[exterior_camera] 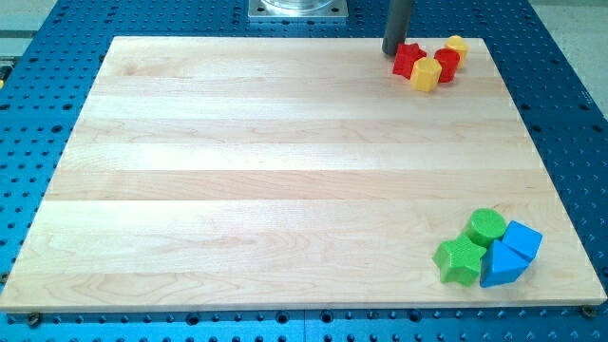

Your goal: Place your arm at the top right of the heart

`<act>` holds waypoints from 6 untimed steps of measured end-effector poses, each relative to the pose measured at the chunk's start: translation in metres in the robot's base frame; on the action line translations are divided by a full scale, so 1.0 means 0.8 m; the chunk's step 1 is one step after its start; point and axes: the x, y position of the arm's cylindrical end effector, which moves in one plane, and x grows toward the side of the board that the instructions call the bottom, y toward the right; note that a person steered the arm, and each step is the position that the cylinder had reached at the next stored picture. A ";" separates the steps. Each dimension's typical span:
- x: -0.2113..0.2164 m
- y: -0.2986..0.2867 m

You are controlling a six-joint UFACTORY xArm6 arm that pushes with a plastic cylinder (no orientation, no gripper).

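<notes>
My tip (392, 52) rests on the board near its top edge, touching or almost touching the upper left side of a red star (408, 61). A yellow hexagon (426, 73) sits just right of and below the star. A red round block (446, 64) is to the right of the hexagon. A small yellow block (457, 45), which looks like the heart, sits above and to the right of the red round block, near the board's top right corner. My tip is to the left of the heart, with the red star between them.
The wooden board (285, 171) lies on a blue perforated table. At the bottom right, a green cylinder (487, 225), a green star (461, 259), a blue cube (522, 240) and a blue triangle (501, 267) are huddled together. A metal mount (298, 9) is at the top centre.
</notes>
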 end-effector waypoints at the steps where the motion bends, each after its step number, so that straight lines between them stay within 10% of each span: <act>1: -0.001 -0.015; 6: -0.028 0.198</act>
